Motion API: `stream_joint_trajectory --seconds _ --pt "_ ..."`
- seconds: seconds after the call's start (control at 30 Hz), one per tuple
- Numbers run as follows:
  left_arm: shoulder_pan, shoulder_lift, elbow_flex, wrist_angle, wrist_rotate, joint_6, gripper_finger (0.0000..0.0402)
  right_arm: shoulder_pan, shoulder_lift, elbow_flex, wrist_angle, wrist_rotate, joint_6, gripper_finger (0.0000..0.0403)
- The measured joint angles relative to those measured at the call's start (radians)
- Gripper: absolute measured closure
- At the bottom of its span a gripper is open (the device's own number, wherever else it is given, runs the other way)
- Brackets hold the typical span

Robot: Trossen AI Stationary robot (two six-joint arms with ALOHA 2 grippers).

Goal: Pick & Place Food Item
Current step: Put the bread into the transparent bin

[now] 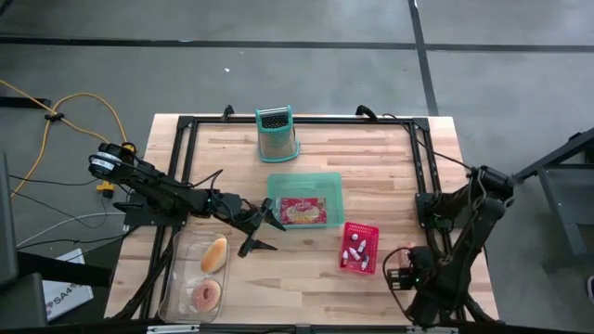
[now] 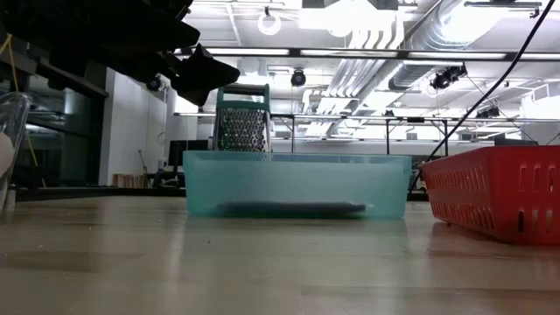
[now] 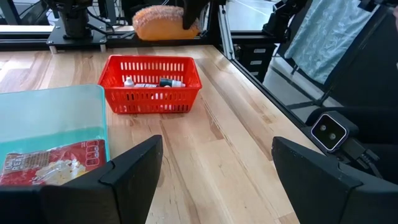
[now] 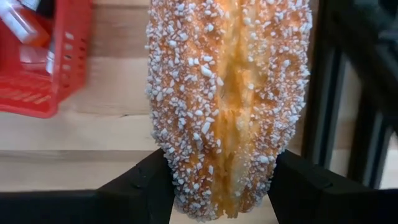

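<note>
A white box (image 1: 58,295) beside the table reads "SA4"

You have a long sugar-crusted pastry (image 4: 229,106) clamped upright between the right gripper's (image 4: 221,186) fingers, filling the centre of the right wrist view. In the high view's lower left, a bun (image 1: 213,254) and a doughnut (image 1: 206,296) lie in the clear tray (image 1: 176,278).

Left claw (image 1: 264,232) spread wide mid-table; right claw (image 4: 217,186) clamped, near table's front edge
</note>
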Motion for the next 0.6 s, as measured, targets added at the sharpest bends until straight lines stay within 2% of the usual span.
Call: stream_joint_trajectory --seconds 0.37,0.6 --pt "0.0 0.0 0.0 0.0 0.0 0.0 0.0107 -0.009 -0.073 0.0 -0.036 0.107 -0.058 0.02" --pt "0.0 0.0 0.0 0.0 0.0 0.0 0.0107 -0.041 -0.074 0.0 -0.01 0.2 -0.179 0.02"
